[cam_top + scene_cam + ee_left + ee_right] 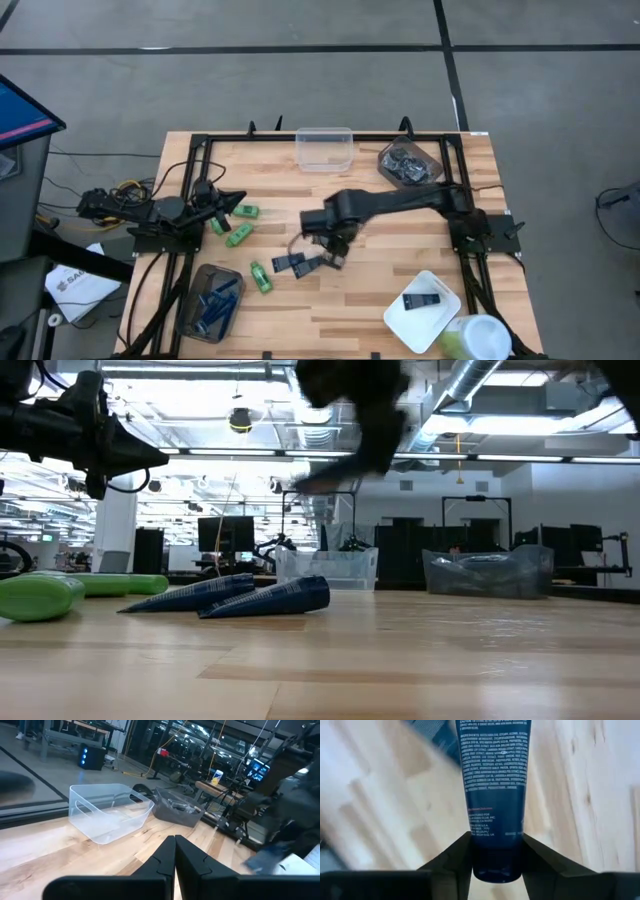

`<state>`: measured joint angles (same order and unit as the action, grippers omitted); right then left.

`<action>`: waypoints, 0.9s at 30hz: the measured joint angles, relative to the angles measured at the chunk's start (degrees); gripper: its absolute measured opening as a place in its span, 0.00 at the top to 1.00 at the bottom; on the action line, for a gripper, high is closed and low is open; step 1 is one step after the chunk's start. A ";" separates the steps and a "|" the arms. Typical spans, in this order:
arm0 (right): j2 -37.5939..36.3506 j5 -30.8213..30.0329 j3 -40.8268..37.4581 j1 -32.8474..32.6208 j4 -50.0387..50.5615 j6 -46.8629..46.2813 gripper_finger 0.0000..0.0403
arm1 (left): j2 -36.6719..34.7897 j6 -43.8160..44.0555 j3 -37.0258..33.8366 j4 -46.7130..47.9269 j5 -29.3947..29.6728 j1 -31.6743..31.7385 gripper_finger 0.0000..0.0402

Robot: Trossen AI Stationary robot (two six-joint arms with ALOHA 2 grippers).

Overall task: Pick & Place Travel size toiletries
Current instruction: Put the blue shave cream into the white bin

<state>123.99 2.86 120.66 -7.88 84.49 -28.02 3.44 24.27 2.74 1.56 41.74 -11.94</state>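
four tubs ring the wooden table (pixel 400 240): a clear tub (pixel 325 148) at the far edge, still bare, a grey tub (pixel 408 163) far right, a tub of blue razors (pixel 210 303) near left, and a white tray (pixel 403 318) near right with one navy tube. the right gripper (pixel 335 255) pinches another navy tube (pixel 495 785) at mid-table; the left gripper (pixel 238 199) waits pressed closed at the left. green bottles (pixel 240 236) and navy tubes (pixel 290 265) remain loose, so much sorting is left.

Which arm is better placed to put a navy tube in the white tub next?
Right. Its gripper is shut on a navy tube, nearer the white tub. The left gripper waits shut at the left.
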 joint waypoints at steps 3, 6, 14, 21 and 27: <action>-3.96 -1.47 0.00 -3.17 2.24 -2.97 0.65 | 0.32 0.00 0.00 -0.24 0.02 0.00 1.00; -7.20 -2.72 0.02 -6.18 5.37 -7.33 0.68 | 0.76 0.00 0.01 -0.46 0.03 0.01 1.00; -12.90 -2.68 0.08 -18.73 5.54 -24.42 0.71 | 1.14 0.00 0.00 -0.63 0.02 0.00 1.00; -13.06 -1.30 0.00 -26.36 5.53 -41.10 0.68 | 1.19 0.00 0.00 -0.82 0.02 0.00 1.00; -13.03 -1.36 0.00 -32.53 5.53 -53.22 0.71 | 1.19 0.00 0.00 -0.87 0.02 0.00 1.00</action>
<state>110.96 1.50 120.66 -40.41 90.02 -81.24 4.62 24.27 2.74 0.69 41.76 -11.94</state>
